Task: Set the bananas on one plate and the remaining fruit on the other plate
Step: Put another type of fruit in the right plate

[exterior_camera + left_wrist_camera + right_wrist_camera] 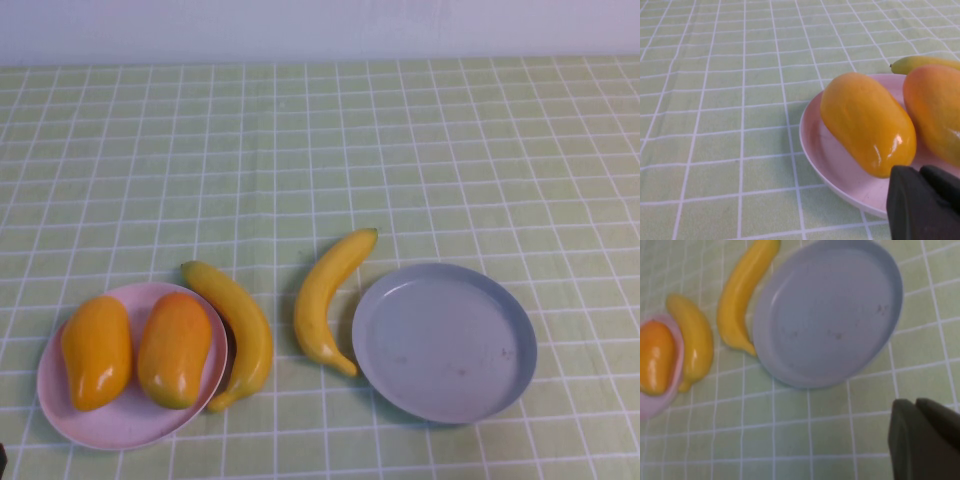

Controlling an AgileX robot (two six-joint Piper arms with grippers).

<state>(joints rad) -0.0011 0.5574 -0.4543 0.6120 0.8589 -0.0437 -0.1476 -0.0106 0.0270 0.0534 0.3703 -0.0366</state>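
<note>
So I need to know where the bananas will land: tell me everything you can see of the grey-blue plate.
The grey-blue plate is round and shallow with a raised rim, matte, plastic-looking, faintly speckled with dark marks. It lies flat and empty on the green checked tablecloth, on the robot's right. The nearer banana curves beside its rim, close or just touching. No gripper touches it.

— How's my light?
— Bright and even, soft shadows tucked under the bananas (325,300) and the grey-blue plate (444,342).
— Any glare?
— Small white glints on the mangoes (867,122). My right wrist view is blurry; both my dark fingertips are out of focus.
</note>
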